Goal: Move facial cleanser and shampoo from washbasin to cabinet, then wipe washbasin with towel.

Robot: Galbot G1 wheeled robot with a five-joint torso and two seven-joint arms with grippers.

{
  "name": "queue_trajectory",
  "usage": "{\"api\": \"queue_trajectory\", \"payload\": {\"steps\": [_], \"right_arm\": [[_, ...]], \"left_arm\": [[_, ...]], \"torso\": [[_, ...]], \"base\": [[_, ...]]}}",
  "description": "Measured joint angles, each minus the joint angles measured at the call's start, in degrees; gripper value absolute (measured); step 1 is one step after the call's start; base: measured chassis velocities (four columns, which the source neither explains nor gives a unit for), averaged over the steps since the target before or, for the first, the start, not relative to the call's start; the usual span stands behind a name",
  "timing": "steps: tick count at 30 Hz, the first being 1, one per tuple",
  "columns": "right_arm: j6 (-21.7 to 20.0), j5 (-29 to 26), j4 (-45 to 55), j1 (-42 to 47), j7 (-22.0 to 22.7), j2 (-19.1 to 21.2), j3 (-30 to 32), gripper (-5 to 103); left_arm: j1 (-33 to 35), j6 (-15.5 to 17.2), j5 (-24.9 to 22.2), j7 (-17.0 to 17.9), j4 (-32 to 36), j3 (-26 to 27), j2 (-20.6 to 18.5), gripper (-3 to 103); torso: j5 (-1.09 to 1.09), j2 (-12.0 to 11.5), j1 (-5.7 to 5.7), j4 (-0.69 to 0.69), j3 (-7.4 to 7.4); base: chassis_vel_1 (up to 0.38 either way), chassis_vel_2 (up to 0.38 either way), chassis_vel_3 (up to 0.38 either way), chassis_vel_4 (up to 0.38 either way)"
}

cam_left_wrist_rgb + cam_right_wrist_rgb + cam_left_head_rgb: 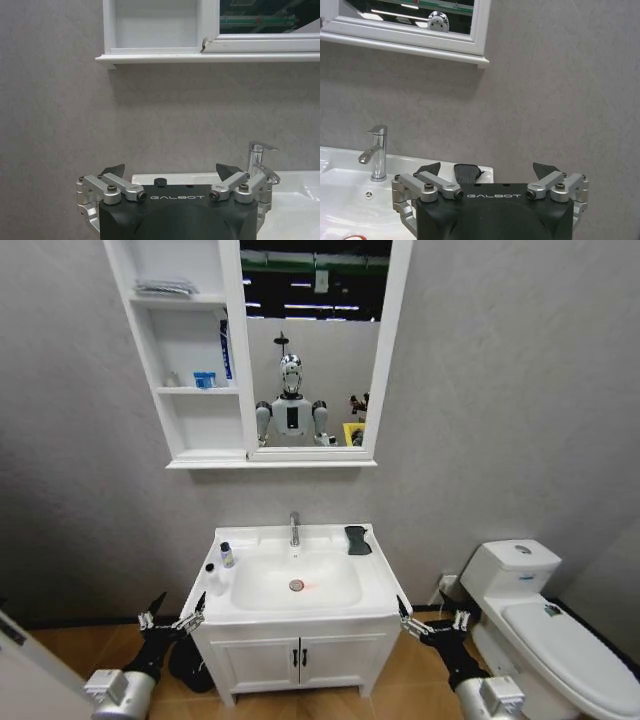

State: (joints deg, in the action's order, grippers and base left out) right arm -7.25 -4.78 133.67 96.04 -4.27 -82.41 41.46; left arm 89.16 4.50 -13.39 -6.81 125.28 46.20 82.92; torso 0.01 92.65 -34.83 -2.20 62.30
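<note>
- Both arms are sitting low and nearest the head camera: our left gripper (172,618) is hanging just off the washbasin's (380,585) left front corner, our right gripper (432,623) just off its right front corner.
- Jaws on both are standing spread apart and gripping nothing; the wrist views are showing the same, left gripper (170,172) and right gripper (487,170) both released.
- We're judging the task as not started: nothing is moved yet.
- Two small bottles are sitting on the left rim: a dark-capped bottle (227,555) and a white bottle (212,578) just in front of it. We're taking these as the cleanser and shampoo; which is which, we can't tell.
- Towel (357,539) is lying folded on the back right rim, beside the tap (294,529), untouched.
- Cabinet (150,390) is hanging on the wall above; its shelves are already holding a few small items, bottom shelf looking free.
- Left to do: both bottle transfers, then the wipe.
- We're expecting the left arm to be the closer one for the bottles, the right for the towel.
</note>
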Motion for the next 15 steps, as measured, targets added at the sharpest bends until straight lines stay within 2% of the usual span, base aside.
{"api": "queue_trajectory", "payload": {"steps": [1, 3, 4, 5, 7, 11, 15], "right_arm": [[0.0, 0.0, -0.1, 0.2, 0.0, -0.1, 0.0, 100], [0.0, 0.0, -0.1, 0.2, 0.0, -0.1, -0.1, 100], [0.1, 0.1, -0.1, 0.4, 0.1, -0.1, -0.1, 100], [0.1, 0.1, -0.1, 0.4, 0.1, -0.1, -0.1, 100], [0.0, 0.1, 0.2, 0.4, 0.2, -0.1, -0.1, 100], [-0.1, -0.4, 0.4, -0.1, 1.5, 0.1, 0.0, 100], [-0.4, -0.9, 0.4, -0.5, 2.2, 0.2, 0.3, 100]], "left_arm": [[0.0, -1.7, 1.9, 0.5, -1.2, -1.1, 1.3, 100], [0.0, -2.6, 2.9, 0.7, -1.9, -1.7, 1.9, 100], [-0.2, -4.9, 5.4, 1.4, -3.7, -3.1, 3.1, 100], [-0.2, -4.9, 5.4, 1.4, -3.7, -3.1, 3.1, 100], [-0.6, -7.3, 8.9, 1.7, -6.1, -4.4, 4.0, 100], [-2.0, -9.2, 11.0, 1.6, -10.7, -4.8, 4.7, 100], [-3.7, -9.6, 11.7, 1.6, -13.4, -5.6, 4.7, 100]], "torso": [[0.01, 0.0, 0.02, 0.00, 0.00], [0.00, 0.0, 0.04, -0.01, -0.01], [-0.02, 0.0, 0.08, -0.02, -0.02], [-0.02, 0.0, 0.08, -0.02, -0.02], [0.01, 0.1, 0.15, 0.02, -0.04], [0.00, 0.1, 0.14, 0.01, -0.04], [0.00, 0.0, 0.09, 0.00, -0.02]], "base": [[-0.033, 0.072, -0.015, -0.018], [-0.033, 0.032, -0.039, -0.018], [0.008, -0.009, -0.060, -0.032], [0.008, -0.009, -0.060, -0.032], [0.084, -0.052, -0.051, 0.042], [0.054, -0.046, -0.023, 0.042], [0.000, 0.000, 0.000, 0.000]]}}
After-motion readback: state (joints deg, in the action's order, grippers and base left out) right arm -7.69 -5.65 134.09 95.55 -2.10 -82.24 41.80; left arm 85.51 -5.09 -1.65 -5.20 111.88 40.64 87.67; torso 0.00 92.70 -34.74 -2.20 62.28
